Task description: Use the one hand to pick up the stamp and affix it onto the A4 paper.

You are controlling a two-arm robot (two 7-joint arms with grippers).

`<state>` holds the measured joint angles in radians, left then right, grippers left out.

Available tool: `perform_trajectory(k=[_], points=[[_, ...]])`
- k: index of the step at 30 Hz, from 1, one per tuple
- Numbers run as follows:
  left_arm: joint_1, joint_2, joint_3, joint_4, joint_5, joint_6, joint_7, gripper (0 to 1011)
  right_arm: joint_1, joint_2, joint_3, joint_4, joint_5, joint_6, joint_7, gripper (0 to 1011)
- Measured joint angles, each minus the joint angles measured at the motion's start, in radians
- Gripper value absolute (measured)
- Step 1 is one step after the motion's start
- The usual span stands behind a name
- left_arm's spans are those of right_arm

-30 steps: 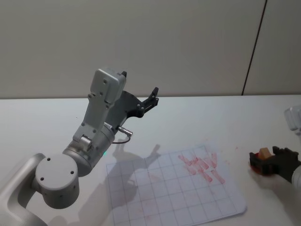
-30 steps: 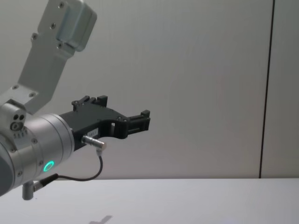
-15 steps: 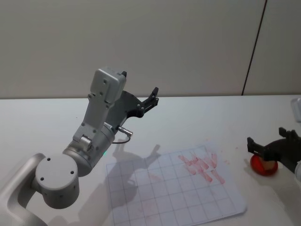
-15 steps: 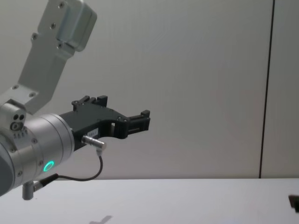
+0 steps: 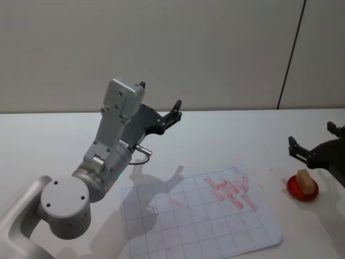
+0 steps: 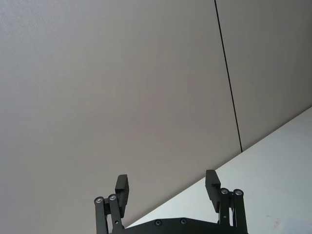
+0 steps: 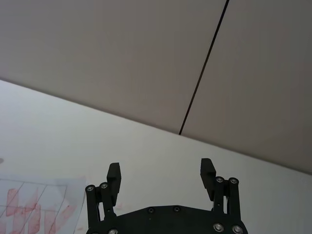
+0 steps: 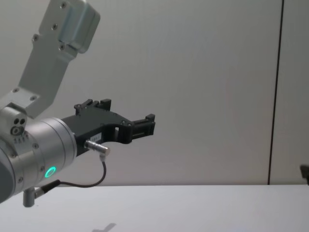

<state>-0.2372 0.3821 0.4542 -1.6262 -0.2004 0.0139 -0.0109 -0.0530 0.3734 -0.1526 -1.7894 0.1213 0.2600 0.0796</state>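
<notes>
Head view: the right gripper (image 5: pixel 315 147), the hand doing the work, hangs at the right edge above the white table (image 5: pixel 48 140), its dark fingers spread apart with nothing between them. Just below and on the near side of it, the stamp (image 5: pixel 305 179), a small light-brown wooden block, rests in a round red ink pad (image 5: pixel 301 189) on the table, apart from the fingers. To the left of the pad lies the A4 paper (image 5: pixel 199 221), a gridded sheet with a cluster of red stamp marks (image 5: pixel 232 190) in its far right part. The left gripper (image 5: pixel 171 113) is raised well to the left, over the far side of the table, on a big silver wrist; it holds nothing.

Left wrist view: the left gripper (image 6: pixel 167 189) points at the beige wall (image 6: pixel 122 87), its two black fingers set wide with empty space between them; a strip of table shows beyond.

Right wrist view: the right gripper (image 7: pixel 160 175) has its fingers spread and empty, aimed across the table toward the wall. A corner of the paper (image 7: pixel 44 204) with its red marks lies on the table beside one finger.

Chest view: the left gripper (image 8: pixel 145 124) is held high on the left, in front of the wall, with a green ring (image 8: pixel 49 172) glowing on its silver wrist. Whether its fingers are spread cannot be told from this side-on angle. A dark sliver at the right edge is the right gripper (image 8: pixel 304 172).
</notes>
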Motion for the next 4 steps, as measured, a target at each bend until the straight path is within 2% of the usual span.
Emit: perform_trajectory(k=[4], points=[[0.000,0.000,0.000,0.000,0.000,0.000,0.000,1001,-0.007,0.007,0.004,-0.004,-0.017,-0.063,0.000,1001]])
